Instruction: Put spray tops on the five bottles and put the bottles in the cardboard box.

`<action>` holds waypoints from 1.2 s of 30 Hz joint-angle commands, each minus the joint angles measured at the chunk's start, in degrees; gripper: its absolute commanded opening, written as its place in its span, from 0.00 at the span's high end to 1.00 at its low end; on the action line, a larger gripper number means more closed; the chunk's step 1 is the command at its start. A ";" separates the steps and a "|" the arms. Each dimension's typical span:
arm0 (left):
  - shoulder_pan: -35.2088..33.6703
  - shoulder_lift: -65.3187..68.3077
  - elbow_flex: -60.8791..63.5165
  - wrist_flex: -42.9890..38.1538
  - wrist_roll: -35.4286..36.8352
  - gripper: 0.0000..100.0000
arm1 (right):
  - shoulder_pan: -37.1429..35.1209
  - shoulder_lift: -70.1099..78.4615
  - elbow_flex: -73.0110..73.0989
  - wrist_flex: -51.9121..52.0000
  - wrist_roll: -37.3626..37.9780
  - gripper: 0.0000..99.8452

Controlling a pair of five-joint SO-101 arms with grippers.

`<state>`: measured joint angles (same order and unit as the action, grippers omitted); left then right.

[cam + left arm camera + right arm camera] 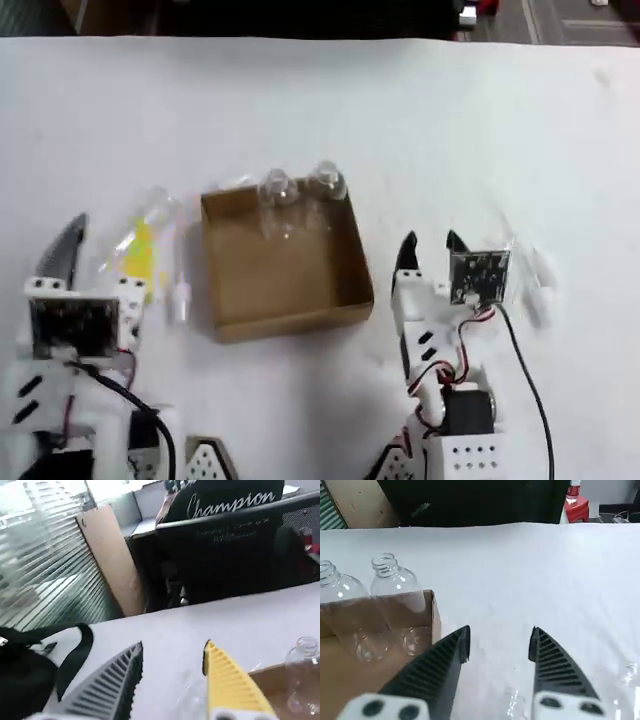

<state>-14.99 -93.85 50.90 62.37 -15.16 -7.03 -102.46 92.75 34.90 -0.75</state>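
White table [545,570]; right wrist view shows boxed bottles' [395,587] open threaded necks.

- You have one line of white script lettering [235,502] on dark cloth [270,487], above the black chair back [220,527], far beyond the fingertips of the left gripper [173,647]. Not transcribed.
- A fainter, smaller line sits under it, too blurred to read.

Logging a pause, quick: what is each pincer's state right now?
Left pincer: open, holding nothing.
Right pincer: open, holding nothing.
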 commanded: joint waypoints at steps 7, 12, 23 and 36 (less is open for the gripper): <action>-5.32 47.34 -35.69 28.84 -14.59 0.82 | -0.84 -0.75 -0.26 -1.54 1.93 0.83; -9.45 53.05 -32.70 28.66 -24.53 0.82 | -0.92 -0.75 -0.26 -1.54 1.93 0.83; -23.69 63.43 -13.45 10.64 -44.57 0.81 | -1.27 -0.75 0.26 -1.89 1.93 0.83; -22.64 88.75 -20.31 -2.99 -44.75 0.81 | -4.35 -0.40 4.04 -6.81 8.79 0.83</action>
<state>-38.29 -10.86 37.27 60.88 -59.12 -10.99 -102.73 96.35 29.36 7.25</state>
